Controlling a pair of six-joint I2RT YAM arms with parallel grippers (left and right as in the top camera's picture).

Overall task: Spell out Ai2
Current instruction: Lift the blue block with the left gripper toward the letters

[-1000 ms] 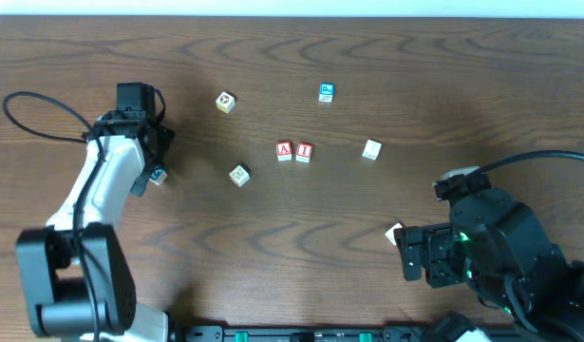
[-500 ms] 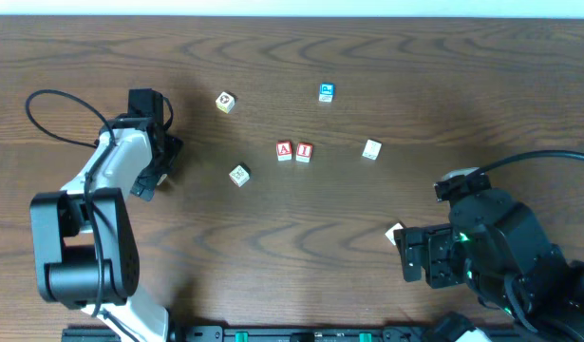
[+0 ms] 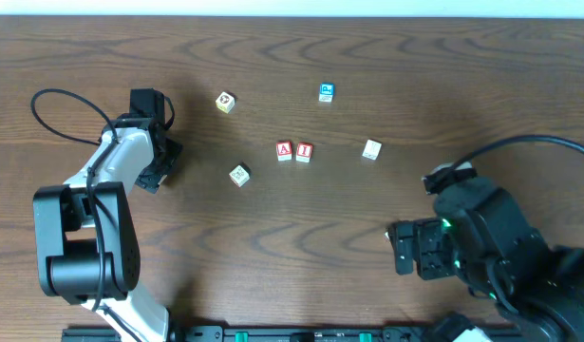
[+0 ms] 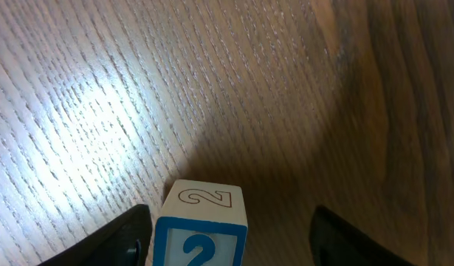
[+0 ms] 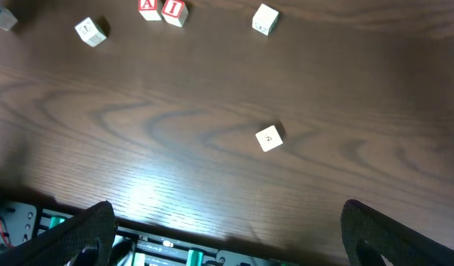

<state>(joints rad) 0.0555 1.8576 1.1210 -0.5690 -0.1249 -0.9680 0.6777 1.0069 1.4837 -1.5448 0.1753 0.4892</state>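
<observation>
Red A block [image 3: 285, 150] and I block [image 3: 304, 151] sat joined; our left gripper [image 4: 238, 242] gaped around the unplaced 2 block [image 4: 201, 222], and our right gripper [image 5: 230, 236] gaped empty.

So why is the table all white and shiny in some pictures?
Left wrist view: glare whitens the table at left; the 2 block stays sharp, and the dark fingers look blurry. Right wrist view: a softer shiny patch low in the middle. Overhead view: fairly even light, no strong glare.

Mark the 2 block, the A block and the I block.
2 block [image 4: 199, 235]: left wrist view, blue-framed front face.
A block [image 3: 285, 151]: overhead view, top face.
I block [image 3: 304, 151]: overhead view, top face.
</observation>
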